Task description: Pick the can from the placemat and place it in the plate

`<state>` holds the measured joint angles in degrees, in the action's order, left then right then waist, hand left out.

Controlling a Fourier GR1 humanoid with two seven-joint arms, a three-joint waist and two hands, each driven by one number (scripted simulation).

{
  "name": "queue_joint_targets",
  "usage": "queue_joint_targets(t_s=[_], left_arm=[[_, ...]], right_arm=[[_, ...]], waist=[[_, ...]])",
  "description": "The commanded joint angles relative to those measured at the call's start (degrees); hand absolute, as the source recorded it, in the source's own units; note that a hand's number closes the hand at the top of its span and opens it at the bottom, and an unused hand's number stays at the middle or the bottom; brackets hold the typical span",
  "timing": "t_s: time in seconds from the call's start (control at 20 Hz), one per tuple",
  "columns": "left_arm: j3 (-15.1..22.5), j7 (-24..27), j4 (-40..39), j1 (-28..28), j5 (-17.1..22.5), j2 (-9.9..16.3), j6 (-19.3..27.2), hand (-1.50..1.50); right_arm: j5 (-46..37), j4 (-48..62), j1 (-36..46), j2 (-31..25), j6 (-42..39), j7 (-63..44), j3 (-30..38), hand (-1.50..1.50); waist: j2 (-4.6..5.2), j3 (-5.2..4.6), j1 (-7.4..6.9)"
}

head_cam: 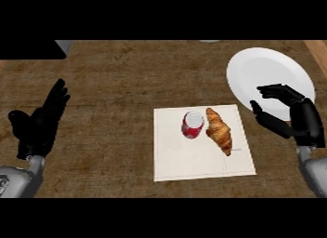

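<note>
A red can (192,125) with a white top lies on the white placemat (193,158) at the counter's middle, close beside a brown croissant (219,130). The white plate (262,69) sits at the far right, partly behind my right hand (290,116). That hand hovers to the right of the placemat, over the plate's near edge, fingers bent inward and thumb apart, holding nothing. My left hand (39,123) rests at the left, fingers straight and pointing up.
The brown wooden counter (118,83) stretches around the placemat. A dark block (25,49) sits at the far left corner. A lighter wooden strip (325,56) runs along the right edge.
</note>
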<state>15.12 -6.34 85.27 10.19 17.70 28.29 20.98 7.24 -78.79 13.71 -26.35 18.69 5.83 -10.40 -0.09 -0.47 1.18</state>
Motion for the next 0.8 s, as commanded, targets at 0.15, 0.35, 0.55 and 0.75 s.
queue_joint_targets(t_s=[0.15,0.35,0.55,0.75], left_arm=[[-1.5,2.4,-6.7,-0.6,1.9,-1.6,-5.9,0.0],[-2.2,-0.1,-4.0,-1.0,1.5,-1.6,-6.4,0.0],[-3.0,1.5,-7.8,1.6,-0.1,-3.6,-7.1,0.0],[-5.2,1.9,-8.1,0.1,-0.7,-3.8,-9.1,0.0]], right_arm=[[-4.2,-2.7,-11.5,15.0,12.6,16.0,-2.9,-1.5],[-14.5,-3.8,-14.4,11.7,14.6,10.0,-10.1,-1.5],[-21.2,-8.7,-11.2,7.9,13.2,-5.3,-13.3,-1.5],[-24.5,-14.0,-11.9,5.1,8.8,-13.2,-12.7,-1.5]], waist=[[0.15,0.46,-0.59],[-0.02,0.43,-0.96],[0.04,0.39,-0.81],[0.02,0.42,-0.94]])
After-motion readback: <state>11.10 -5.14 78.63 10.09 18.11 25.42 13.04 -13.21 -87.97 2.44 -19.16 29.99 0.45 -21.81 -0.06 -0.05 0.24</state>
